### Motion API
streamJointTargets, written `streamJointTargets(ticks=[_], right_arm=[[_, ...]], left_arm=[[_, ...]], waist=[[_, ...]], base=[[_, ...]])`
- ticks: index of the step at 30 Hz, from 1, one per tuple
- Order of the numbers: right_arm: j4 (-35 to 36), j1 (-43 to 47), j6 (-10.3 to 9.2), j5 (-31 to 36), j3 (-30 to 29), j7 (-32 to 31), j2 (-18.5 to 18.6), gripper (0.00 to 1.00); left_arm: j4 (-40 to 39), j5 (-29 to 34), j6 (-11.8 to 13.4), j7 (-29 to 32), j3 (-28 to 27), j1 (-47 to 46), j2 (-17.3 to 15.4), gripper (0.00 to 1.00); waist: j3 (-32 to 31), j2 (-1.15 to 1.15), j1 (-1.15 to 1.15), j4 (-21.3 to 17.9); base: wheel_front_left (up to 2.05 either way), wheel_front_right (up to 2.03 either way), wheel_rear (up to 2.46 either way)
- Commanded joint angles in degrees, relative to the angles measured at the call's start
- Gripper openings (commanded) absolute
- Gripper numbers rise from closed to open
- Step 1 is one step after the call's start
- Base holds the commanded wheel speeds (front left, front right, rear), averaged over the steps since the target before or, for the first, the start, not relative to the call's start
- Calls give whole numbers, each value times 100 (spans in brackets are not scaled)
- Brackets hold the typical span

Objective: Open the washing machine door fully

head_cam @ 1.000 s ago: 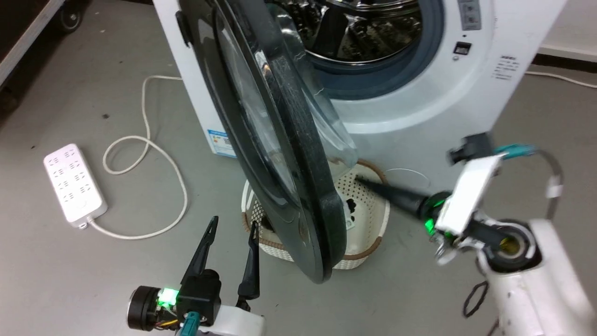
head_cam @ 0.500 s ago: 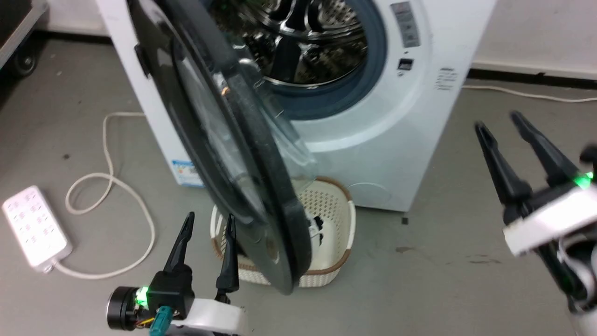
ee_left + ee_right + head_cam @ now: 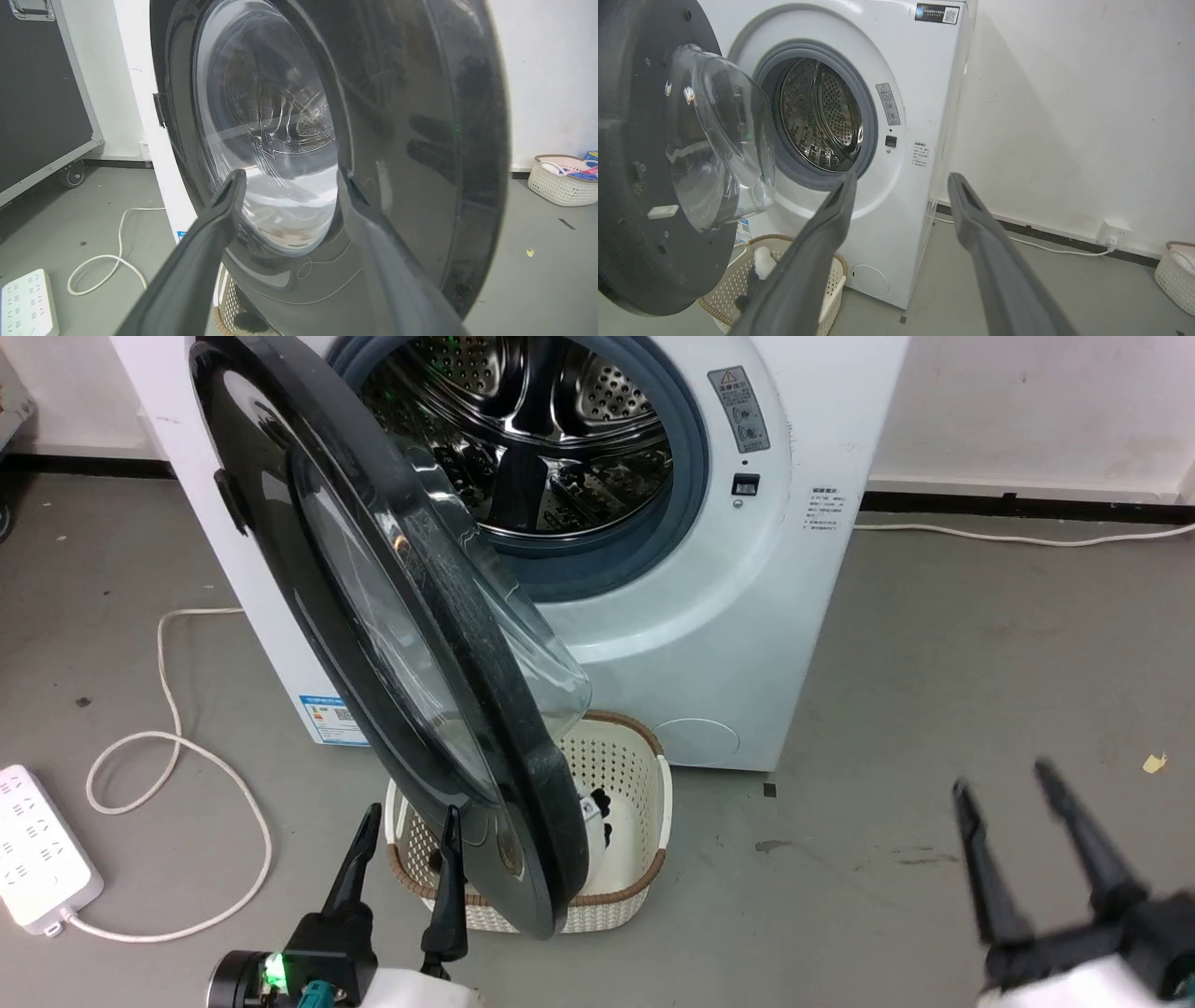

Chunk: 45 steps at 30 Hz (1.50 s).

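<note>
The door [image 3: 373,635] is seen standing open from the washer [image 3: 747,616], hung at the washer's left side and turned nearly edge-on to the head view, so that its black outer face is shown to the left and its glass bowl [image 3: 719,140] to the right. The drum [image 3: 523,429] and the grey gasket [image 3: 686,495] are laid bare behind it. The door's lower edge is held above a cream basket [image 3: 625,775] that is set on the floor against the washer's front; something white and dark is seen inside it, too small to be told. A blue sticker [image 3: 327,717] is seen low on the washer's left side.

The left gripper [image 3: 413,814] is found low, just beside the door's lower outer face, its fingers spread moderately with nothing between them; whether the door is touched cannot be told. In the left wrist view the fingers are pointed at the glossy outer face. The right gripper [image 3: 1002,777] is seen well apart from the washer, over bare floor at the right, its fingers likewise parted and empty.

A white power strip [image 3: 33,859] and its looped cable [image 3: 168,747] are laid on the floor at the left
</note>
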<state>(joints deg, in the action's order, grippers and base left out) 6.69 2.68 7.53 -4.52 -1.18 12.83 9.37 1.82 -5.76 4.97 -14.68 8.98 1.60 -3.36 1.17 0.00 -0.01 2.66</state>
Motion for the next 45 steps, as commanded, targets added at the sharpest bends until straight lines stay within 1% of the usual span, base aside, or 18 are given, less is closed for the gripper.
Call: streamJointTargets(ticks=[1, 3, 5, 8, 10, 11, 13, 17, 21, 22, 25, 27, 29, 31, 35, 38, 43, 45], right_arm=[[31, 193, -4, 143, -44, 64, -149, 100], [-27, 366, -4, 255, -112, 124, -348, 100], [-108, 503, -4, 266, -114, 154, -472, 100], [-307, 617, -4, 313, 79, 171, -547, 100], [-362, 612, -4, 319, 99, 183, -575, 100], [-368, 591, -4, 297, 74, 188, -589, 100], [-365, 547, -4, 258, 40, 196, -608, 100], [-330, 485, -4, 234, 18, 205, -626, 100], [-307, 457, -4, 192, -20, 210, -634, 100], [-302, 455, -4, 188, -23, 211, -636, 100], [-295, 456, -4, 243, -21, 212, -638, 100], [-315, 464, -4, 320, -27, 213, -639, 100], [-332, 470, -4, 327, -35, 214, -641, 100], [-350, 465, -4, 328, -29, 215, -642, 100], [-355, 472, -4, 400, 1, 215, -644, 100], [-357, 483, -4, 413, 9, 216, -644, 100], [-374, 491, -4, 401, -1, 216, -645, 100], [-371, 488, -4, 394, -1, 216, -646, 100]], left_arm=[[13, 10, -22, -32, -16, 84, -6, 100], [32, 22, -43, -32, -32, 96, -3, 100], [53, 32, -56, -32, -51, 109, 0, 100], [68, 54, -60, -32, -74, 124, 5, 100], [81, 78, -70, -32, -75, 127, 7, 100], [86, 83, -75, -32, -80, 129, 8, 96], [91, 83, -77, -32, -98, 138, 11, 0], [31, 80, -104, -32, -131, 133, 16, 0], [-319, -70, -47, -32, -306, 87, 29, 0], [-451, -126, 1, -32, -388, 67, 33, 0], [-939, -569, 348, -32, -691, -13, 43, 0], [-1260, -639, 499, -32, -740, -115, 45, 0], [-1572, -760, 612, -32, -745, -253, 46, 0], [-1874, -795, 645, -32, -726, -423, 46, 0], [-2380, -746, 631, -32, -481, -698, 47, 0], [-2507, -490, 556, -32, -155, -774, 47, 0], [-2115, -92, 415, 120, 543, -705, 46, 0], [-1924, -32, 348, 249, 839, -701, 46, 0]], waist=[[-7, 0, 1, -3], [-19, 0, 1, -6], [-44, 0, 1, -16], [-72, 0, 1, -40], [-86, 0, 1, -44], [-93, 0, 1, -48], [-108, 0, 1, -57], [-118, 0, 1, -54], [-135, 0, 1, -44], [-141, 0, 1, -42], [-161, 0, 1, -38], [-177, 0, 1, -35], [-192, 0, 1, -34], [-202, 0, 1, -41], [-210, 0, 1, -58], [-221, 0, 1, -89], [-216, 0, 1, -142], [-197, 0, 1, -156]], base=[[0, 0, 0], [0, 0, 0], [0, 0, 0], [0, 0, 0], [0, 0, 0], [0, 0, 0], [0, 0, 0], [0, 0, 0], [0, 0, 0], [0, 0, 0], [0, 0, 0], [0, 0, 0], [0, 0, 0], [0, 0, 0], [0, 0, 0], [0, 0, 0], [0, 0, 0], [0, 0, 0]])
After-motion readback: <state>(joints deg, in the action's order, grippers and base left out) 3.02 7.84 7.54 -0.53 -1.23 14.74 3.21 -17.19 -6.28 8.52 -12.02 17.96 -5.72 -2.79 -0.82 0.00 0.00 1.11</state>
